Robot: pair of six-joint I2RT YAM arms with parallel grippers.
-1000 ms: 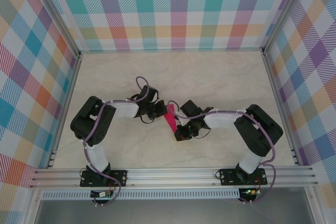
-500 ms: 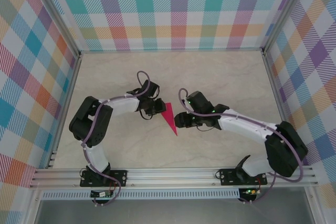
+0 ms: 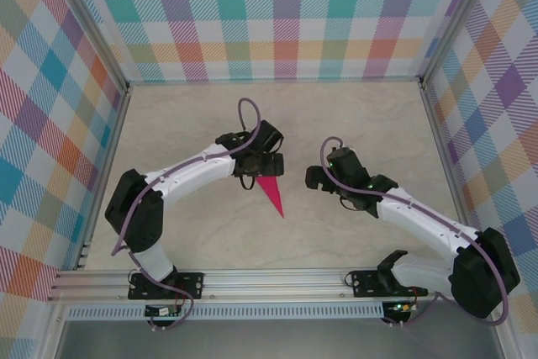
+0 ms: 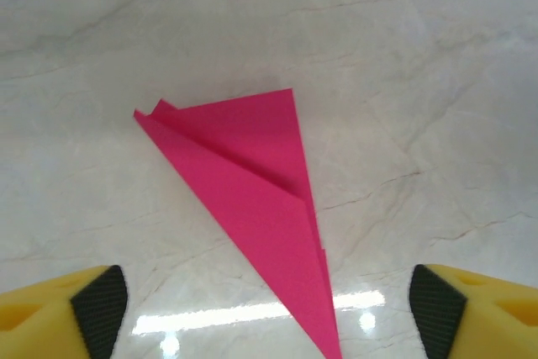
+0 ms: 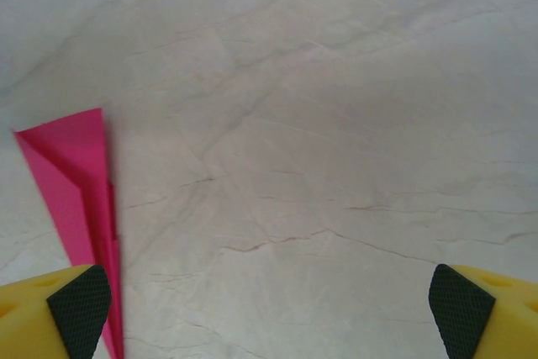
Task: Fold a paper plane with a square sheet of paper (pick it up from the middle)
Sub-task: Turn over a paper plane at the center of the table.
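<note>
On table (image 3: 353,124), paper plane (image 3: 271,194) now free

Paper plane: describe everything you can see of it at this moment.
The paper plane is a slim, pointed dart of thin magenta-pink paper, folded in overlapping layers, with a diagonal crease and slightly uneven corners at its wide end. It lies flat on the pale marble-look table, near its middle, tip toward the arms' bases. Only the table touches it: the left gripper hovers open above it, the right gripper open beside it.
</note>
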